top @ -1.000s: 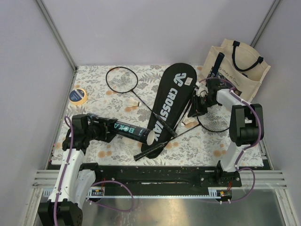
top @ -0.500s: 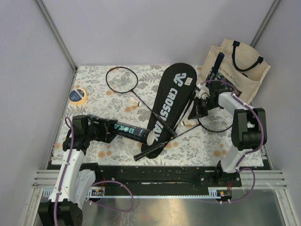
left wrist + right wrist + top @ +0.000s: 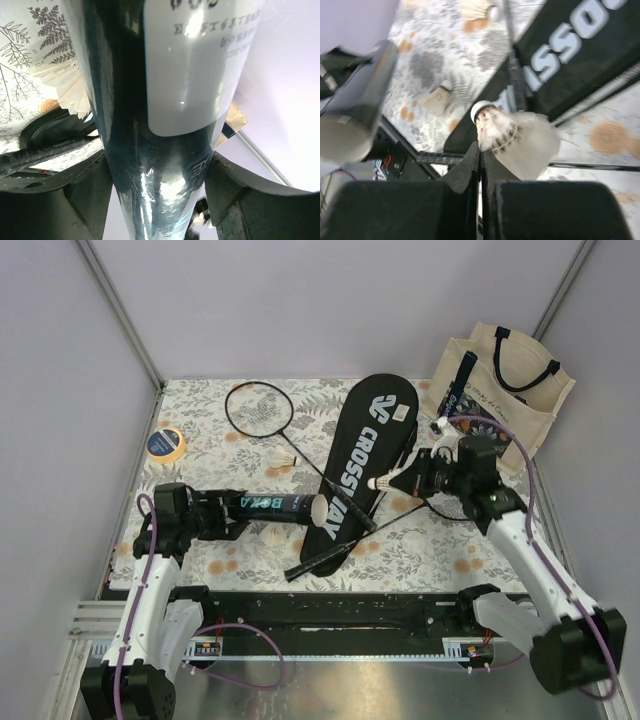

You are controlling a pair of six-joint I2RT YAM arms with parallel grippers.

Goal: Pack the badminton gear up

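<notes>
**A:** Top view: my left claw [image 3: 222, 512] clamps the tube [image 3: 275, 507], its open mouth facing right above the counter [image 3: 200, 440]. My right claw [image 3: 402, 480] carries a shuttlecock [image 3: 385, 482] at the edge of the CROSSWAY bag [image 3: 362, 455], well short of that mouth.

**B:** Left wrist?

**A:** Fingers [image 3: 85, 197] pressed on both sides of the tube.

**B:** Right wrist?

**A:** Claw squeezed almost flat, pinching only the skirt's edge. I reckon that thin hold could slip, or the feathers could snag the rim if it goes in off-centre.

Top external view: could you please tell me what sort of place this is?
Likely a robot test cell: plain panel walls, metal framing, a floral-covered table, and arms bolted to a base rail.
</notes>
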